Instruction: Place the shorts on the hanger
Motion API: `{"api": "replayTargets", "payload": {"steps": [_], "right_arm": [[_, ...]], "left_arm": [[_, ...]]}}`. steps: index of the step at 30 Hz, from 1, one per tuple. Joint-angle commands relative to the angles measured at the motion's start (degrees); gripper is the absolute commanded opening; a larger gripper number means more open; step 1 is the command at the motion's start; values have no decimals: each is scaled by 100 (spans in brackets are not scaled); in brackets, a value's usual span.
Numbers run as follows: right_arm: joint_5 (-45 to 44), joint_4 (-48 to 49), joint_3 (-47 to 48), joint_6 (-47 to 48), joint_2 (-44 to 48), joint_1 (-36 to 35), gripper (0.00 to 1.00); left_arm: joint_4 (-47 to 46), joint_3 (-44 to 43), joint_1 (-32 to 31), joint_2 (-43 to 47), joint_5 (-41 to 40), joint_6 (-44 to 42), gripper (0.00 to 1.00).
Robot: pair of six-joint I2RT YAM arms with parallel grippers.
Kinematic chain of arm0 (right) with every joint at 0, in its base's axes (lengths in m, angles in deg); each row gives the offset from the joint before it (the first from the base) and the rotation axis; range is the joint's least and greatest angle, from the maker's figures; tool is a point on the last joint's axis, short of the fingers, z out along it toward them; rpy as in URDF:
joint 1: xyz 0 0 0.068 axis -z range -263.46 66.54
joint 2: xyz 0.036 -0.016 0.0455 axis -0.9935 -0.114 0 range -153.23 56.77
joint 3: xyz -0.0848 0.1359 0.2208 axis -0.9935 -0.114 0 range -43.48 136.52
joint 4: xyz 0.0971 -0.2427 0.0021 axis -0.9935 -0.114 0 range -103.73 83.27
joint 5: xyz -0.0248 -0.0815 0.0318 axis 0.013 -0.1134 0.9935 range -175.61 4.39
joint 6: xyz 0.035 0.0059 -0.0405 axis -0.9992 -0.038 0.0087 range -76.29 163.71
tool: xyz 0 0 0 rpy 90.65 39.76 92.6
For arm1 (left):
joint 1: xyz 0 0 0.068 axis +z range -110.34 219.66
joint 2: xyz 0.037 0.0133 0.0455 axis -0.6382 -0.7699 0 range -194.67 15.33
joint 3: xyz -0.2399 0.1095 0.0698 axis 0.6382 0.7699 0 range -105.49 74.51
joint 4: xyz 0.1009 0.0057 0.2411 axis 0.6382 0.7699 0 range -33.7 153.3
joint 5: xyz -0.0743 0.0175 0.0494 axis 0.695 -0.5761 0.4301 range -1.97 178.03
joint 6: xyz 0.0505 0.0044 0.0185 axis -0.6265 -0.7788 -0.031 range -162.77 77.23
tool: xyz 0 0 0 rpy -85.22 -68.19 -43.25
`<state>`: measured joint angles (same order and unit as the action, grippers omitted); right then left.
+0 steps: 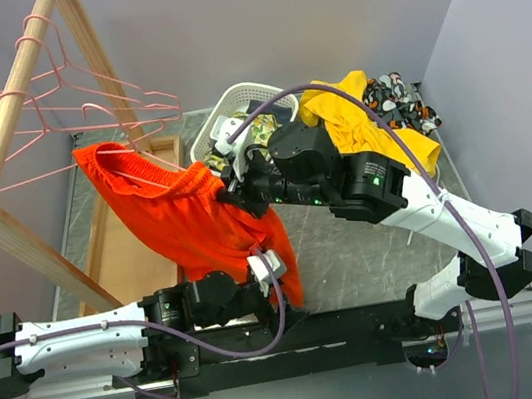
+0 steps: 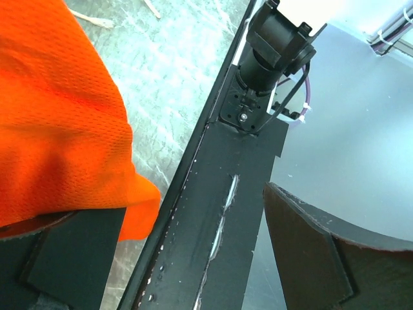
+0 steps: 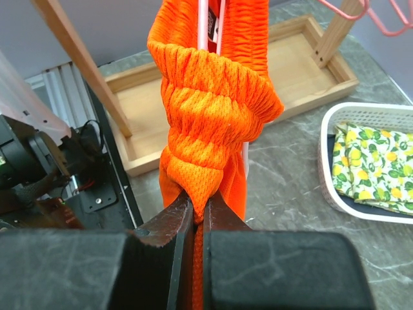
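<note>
The orange-red shorts (image 1: 178,218) hang bunched from a thin pink hanger (image 1: 157,179) by the wooden rack, waistband up and legs trailing to the table. My right gripper (image 1: 229,190) is shut on a fold of the gathered waistband (image 3: 213,110), the jaws (image 3: 200,210) pinching fabric. Two thin pale strands (image 3: 204,22) run down into the waistband; I cannot tell wire from drawstring. My left gripper (image 1: 268,265) is open beside the lower hem. In the left wrist view the fabric (image 2: 58,123) drapes over one finger, with nothing between the jaws (image 2: 193,258).
Several spare pink hangers (image 1: 57,91) hang on the wooden rail (image 1: 11,93), whose tray base (image 1: 138,255) lies at the left. A white basket (image 1: 231,104) holds lemon-print cloth (image 3: 377,161). A yellow garment (image 1: 354,115) and a patterned cloth (image 1: 402,102) lie at the back right.
</note>
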<state>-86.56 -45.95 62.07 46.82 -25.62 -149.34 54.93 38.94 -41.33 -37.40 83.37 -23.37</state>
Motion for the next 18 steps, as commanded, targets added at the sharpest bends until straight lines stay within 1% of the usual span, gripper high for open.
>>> {"api": "replayTargets", "payload": {"steps": [1,5,9,12,15,16,18], "right_arm": [[77,1004,140,145,365,67,0],[262,802,701,111,66,76,0],[376,916,861,66,-49,67,0],[420,846,1080,75,-207,32,0],[490,750,1300,58,-365,-29,0],[508,749,1344,49,-409,-64,0],[499,741,1423,31,-444,-161,0]], "left_arm": [[-135,-20,-57,-9,150,73,91],[-241,-300,-127,-605,115,20,90],[-662,-512,-206,-1089,264,38,90],[-944,-609,-233,-1371,220,90,90],[-1076,-696,-233,-1591,-314,231,90],[-1085,-731,-233,-1652,-742,275,90],[-1138,-775,-224,-1793,-1096,336,90]]}}
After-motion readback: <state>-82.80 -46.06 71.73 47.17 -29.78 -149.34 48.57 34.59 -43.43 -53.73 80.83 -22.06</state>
